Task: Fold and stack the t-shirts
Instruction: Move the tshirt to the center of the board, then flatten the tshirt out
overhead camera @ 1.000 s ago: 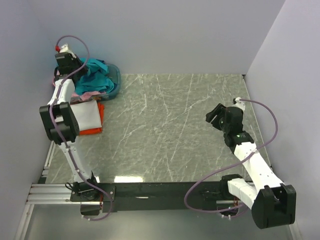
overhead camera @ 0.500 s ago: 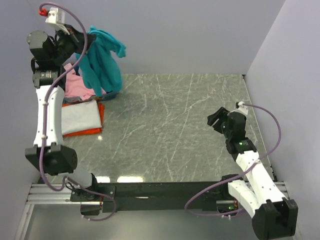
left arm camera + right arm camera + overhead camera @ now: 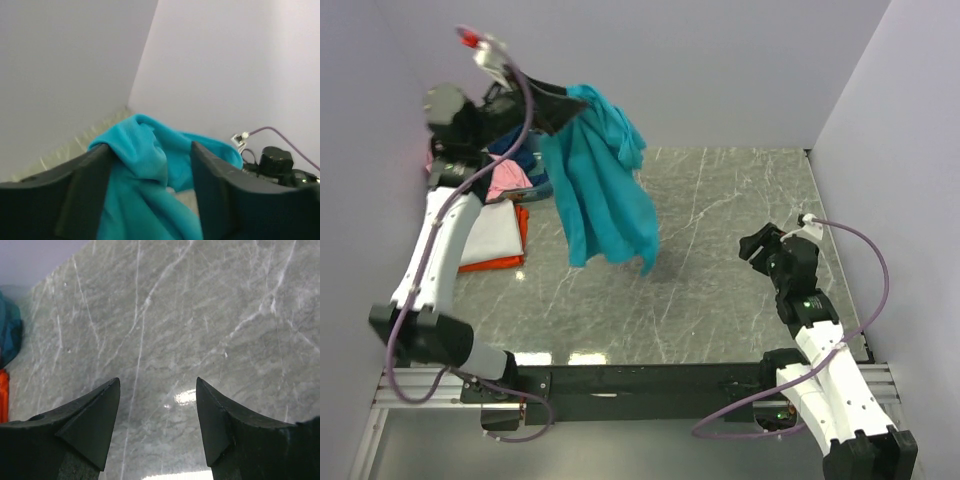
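A teal t-shirt [image 3: 605,190] hangs in the air over the table's left half, its top bunched at my left gripper [image 3: 565,105], which is raised high near the back wall. In the left wrist view the teal t-shirt [image 3: 145,170] lies between the fingers of the left gripper [image 3: 150,147] and drapes over the left finger; the jaws stand wide apart, open. A folded white t-shirt [image 3: 492,235] lies on an orange t-shirt [image 3: 505,262] at the far left. Behind that pile sits a pink t-shirt [image 3: 508,180]. My right gripper [image 3: 752,245] hovers open over bare table at the right, its jaws empty [image 3: 157,382].
The marble table [image 3: 720,200] is walled at the back, left and right. Dark blue cloth [image 3: 520,152] shows behind the pink t-shirt, partly hidden by my left arm. The right wrist view catches teal cloth [image 3: 7,335] and an orange edge [image 3: 2,395] at its left border.
My left arm has swung up and to the right, carrying the teal t-shirt from the back left corner out over the table. Its jaws have parted. The right arm has drawn back slightly.
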Controlling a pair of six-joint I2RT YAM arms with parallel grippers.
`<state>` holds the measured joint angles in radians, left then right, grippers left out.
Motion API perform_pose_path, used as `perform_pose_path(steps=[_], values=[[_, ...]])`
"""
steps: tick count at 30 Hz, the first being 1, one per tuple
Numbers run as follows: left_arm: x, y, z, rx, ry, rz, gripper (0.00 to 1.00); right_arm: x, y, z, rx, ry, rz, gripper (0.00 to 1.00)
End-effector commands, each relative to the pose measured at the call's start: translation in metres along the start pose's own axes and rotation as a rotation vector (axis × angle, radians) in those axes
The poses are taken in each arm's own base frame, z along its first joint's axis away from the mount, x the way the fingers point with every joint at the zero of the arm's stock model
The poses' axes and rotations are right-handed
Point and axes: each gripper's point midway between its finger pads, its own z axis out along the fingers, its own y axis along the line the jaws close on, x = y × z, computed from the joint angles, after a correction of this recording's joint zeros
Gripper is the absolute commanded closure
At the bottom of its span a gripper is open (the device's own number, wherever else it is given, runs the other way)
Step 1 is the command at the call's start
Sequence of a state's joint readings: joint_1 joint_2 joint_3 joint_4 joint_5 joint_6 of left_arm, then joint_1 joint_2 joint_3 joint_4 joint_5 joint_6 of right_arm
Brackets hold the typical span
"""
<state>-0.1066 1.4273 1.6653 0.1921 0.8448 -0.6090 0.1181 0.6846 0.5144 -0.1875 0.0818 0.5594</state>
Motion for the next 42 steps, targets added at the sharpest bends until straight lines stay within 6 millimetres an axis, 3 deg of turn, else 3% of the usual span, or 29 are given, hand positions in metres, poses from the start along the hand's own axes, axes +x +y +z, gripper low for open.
perform_pose_path(steps=[1, 2, 3, 4, 6, 8, 12, 16, 19, 22, 27, 31, 42], values=[[0.105, 0.056, 0.017, -0.087, 0.216, -0.281, 0.27, 0.005, -0.001, -0.002, -0.003, 0.009, -0.002, 0.31], [0.161, 0.072, 0.015, -0.166, 0.351, -0.408, 0.19, 0.008, -0.001, -0.002, -0.009, 0.017, -0.004, 0.31], [0.188, 0.091, 0.011, -0.263, 0.401, -0.393, 0.16, 0.009, -0.001, -0.001, -0.010, 0.021, -0.004, 0.31], [0.221, 0.094, 0.006, -0.310, 0.468, -0.419, 0.12, 0.012, -0.001, 0.000, -0.013, 0.030, -0.007, 0.31], [0.256, 0.110, -0.016, -0.462, 0.546, -0.414, 0.08, 0.015, -0.001, 0.001, -0.018, 0.048, -0.014, 0.31], [0.278, 0.106, -0.041, -0.541, 0.582, -0.428, 0.06, 0.018, 0.000, 0.001, -0.022, 0.058, -0.016, 0.31], [0.296, 0.104, -0.087, -0.687, 0.592, -0.402, 0.05, 0.026, 0.003, 0.003, -0.052, 0.081, -0.007, 0.31], [0.335, 0.107, -0.151, -0.899, 0.702, -0.388, 0.07, 0.038, 0.012, 0.004, -0.094, 0.115, 0.009, 0.32], [0.355, 0.103, -0.186, -0.995, 0.765, -0.388, 0.12, 0.044, 0.020, 0.005, -0.111, 0.134, 0.005, 0.32], [0.364, 0.098, -0.205, -1.035, 0.783, -0.386, 0.19, 0.052, 0.031, 0.004, -0.134, 0.161, -0.005, 0.32], [0.388, 0.085, -0.222, -1.050, 0.839, -0.463, 0.30, 0.072, 0.047, 0.005, -0.143, 0.205, -0.031, 0.32], [0.410, 0.080, -0.238, -1.085, 0.864, -0.515, 0.31, 0.083, 0.058, 0.009, -0.159, 0.240, -0.024, 0.32], [0.418, 0.098, -0.229, -1.091, 0.797, -0.532, 0.36, 0.094, 0.070, 0.019, -0.152, 0.289, -0.062, 0.32]])
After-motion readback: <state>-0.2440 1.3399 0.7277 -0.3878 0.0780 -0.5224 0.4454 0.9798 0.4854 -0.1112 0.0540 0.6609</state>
